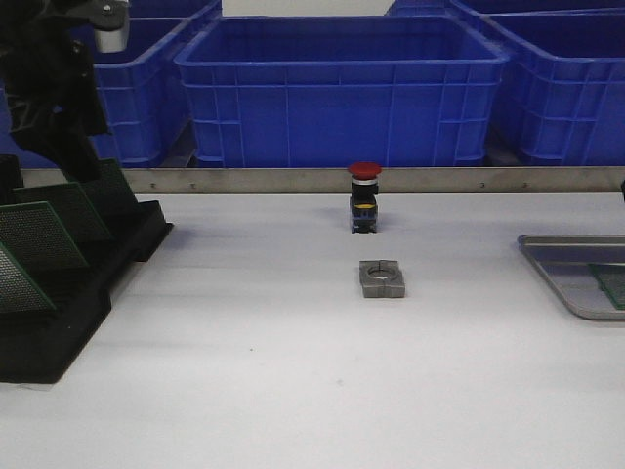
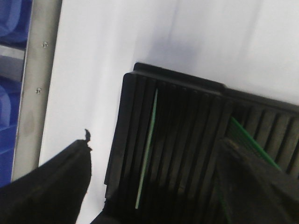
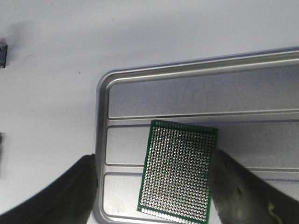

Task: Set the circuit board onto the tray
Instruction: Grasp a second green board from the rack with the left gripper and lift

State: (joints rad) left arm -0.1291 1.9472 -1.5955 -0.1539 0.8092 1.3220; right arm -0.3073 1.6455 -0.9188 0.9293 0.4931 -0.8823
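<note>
Front view shows the white worktop (image 1: 293,391) with a grey square nut (image 1: 382,278) as landmark. Left of it stands the black slotted rack (image 1: 68,293) holding green boards (image 1: 44,234); the left gripper (image 2: 154,186) hangs spread wide over that rack, grasping nothing. Right of the nut lies the tray (image 3: 140,93), with the circuit board (image 3: 178,171) flat inside it between the wide-apart fingers of the empty right gripper (image 3: 152,196). Behind the nut stands a red-capped push button (image 1: 364,195), then blue crates (image 1: 342,88).
</note>
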